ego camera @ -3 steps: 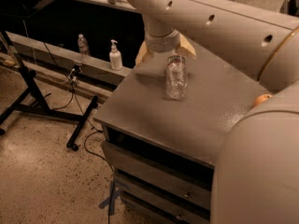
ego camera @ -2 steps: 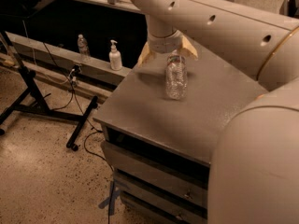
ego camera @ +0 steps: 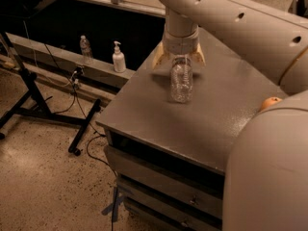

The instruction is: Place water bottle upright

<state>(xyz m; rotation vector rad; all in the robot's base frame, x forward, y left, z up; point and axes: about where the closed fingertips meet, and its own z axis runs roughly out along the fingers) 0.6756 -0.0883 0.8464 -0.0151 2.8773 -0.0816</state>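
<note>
The water bottle [ego camera: 181, 81], clear ribbed plastic, lies on its side on the grey table top [ego camera: 159, 114] near its far side. My gripper [ego camera: 178, 57] hangs straight down over the bottle's top. Its cream fingers [ego camera: 159, 57] are spread wide on either side of the bottle's neck, apart from it. The cap is hidden between them. My large arm [ego camera: 240, 13] crosses the upper right of the view.
A small clear bottle [ego camera: 85, 48] and a white pump dispenser [ego camera: 118, 57] stand on a low ledge at left. A black stand with cables [ego camera: 38, 110] is on the floor. An orange object [ego camera: 270, 102] lies at the table's right. Drawers [ego camera: 163, 177] sit under the table.
The bottle has stayed lying in the same spot. My arm has shifted a little in the view, and the left finger now stands closer to the bottle.
</note>
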